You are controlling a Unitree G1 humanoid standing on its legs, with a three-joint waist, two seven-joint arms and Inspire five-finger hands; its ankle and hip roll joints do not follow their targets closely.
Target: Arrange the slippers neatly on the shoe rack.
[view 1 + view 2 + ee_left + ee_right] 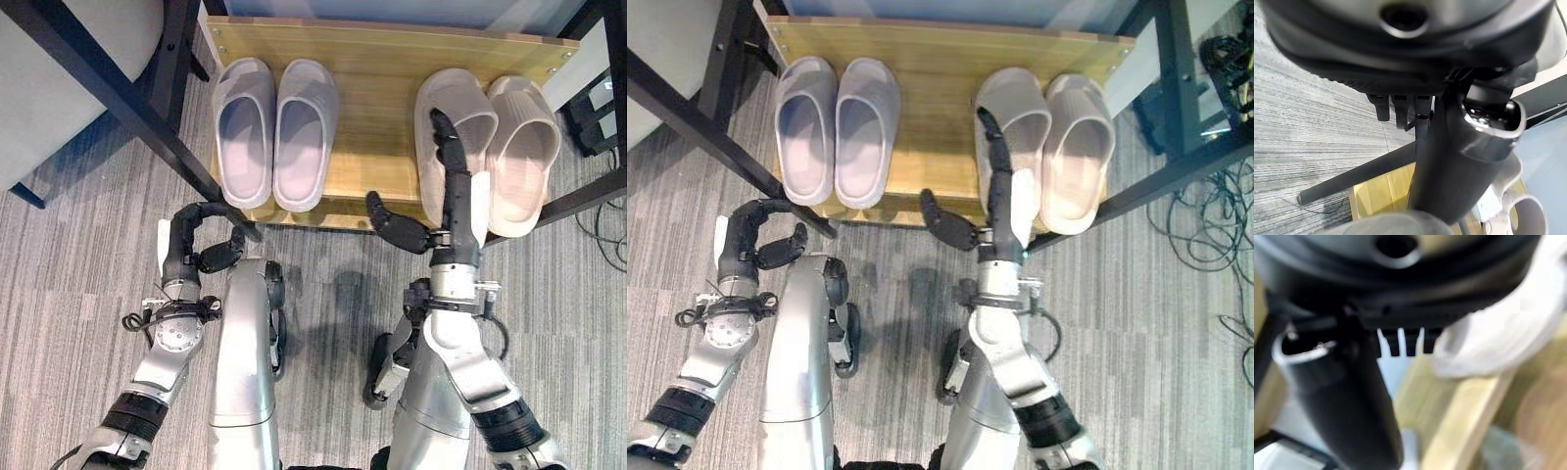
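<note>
Fingers of right hand straight, moving above left beige slipper, thumb spread, gripping nothing. Left hand curled, empty. Grey pair and beige pair sit on shoe rack. Risk: a push skews beige pair or shoves it off near edge.

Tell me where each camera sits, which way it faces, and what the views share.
Left eye view: on the head, looking down at the shoe rack; grey slippers, beige slippers, left hand, right hand.
Right eye view: beside it, same scene.
Left wrist view: on the left wrist, along the curled left hand toward carpet and rack edge.
Right wrist view: on the right wrist, along the straight-fingered right hand toward a beige slipper.
Shared: rack and slippers.
</note>
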